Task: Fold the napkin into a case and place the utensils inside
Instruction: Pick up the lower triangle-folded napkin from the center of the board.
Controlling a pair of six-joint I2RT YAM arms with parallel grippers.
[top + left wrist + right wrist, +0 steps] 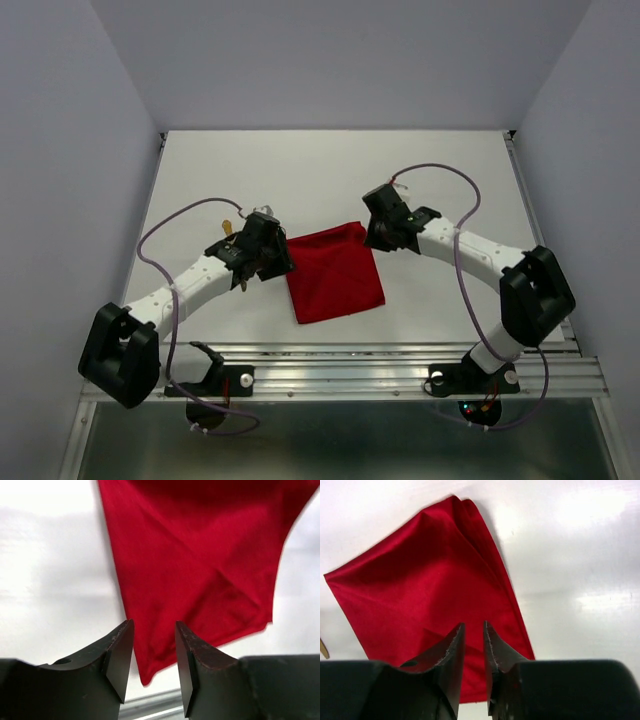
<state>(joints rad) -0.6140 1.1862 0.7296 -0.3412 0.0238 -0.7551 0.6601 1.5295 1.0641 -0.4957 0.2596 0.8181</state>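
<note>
Nearest of all runs the aluminium rail [350, 375] that carries both arm bases, ribbed and hard. Beyond it the white table [200, 180] is smooth and slightly glossy, so cloth will likely slide on it rather than stay put.

At the middle of the table lies the napkin [335, 272], bright red and already doubled into a rough four-sided panel, not yet a narrow case. It is thin and limp with a faint sheen. A diagonal crease crosses its near part, and the layers lie loose at the far corner. I judge it very light and floppy: lifted by one point it will droop, so it is best pinched at a corner or along a folded edge, catching every layer at once, with the second arm pinning the opposite side.

Just left of the cloth's left edge, the left gripper [154, 630] has its dark wedge-shaped jaws well apart and holds nothing. Over the far right corner, the right gripper [473, 627] shows only a narrow slit between its jaws, with nothing visibly caught in it.

Beside the left wrist, on its far side, a gold sliver [228, 224] peeks out, probably one of the utensils. It looks stiff, slim and slippery, but too little shows to say which one.
</note>
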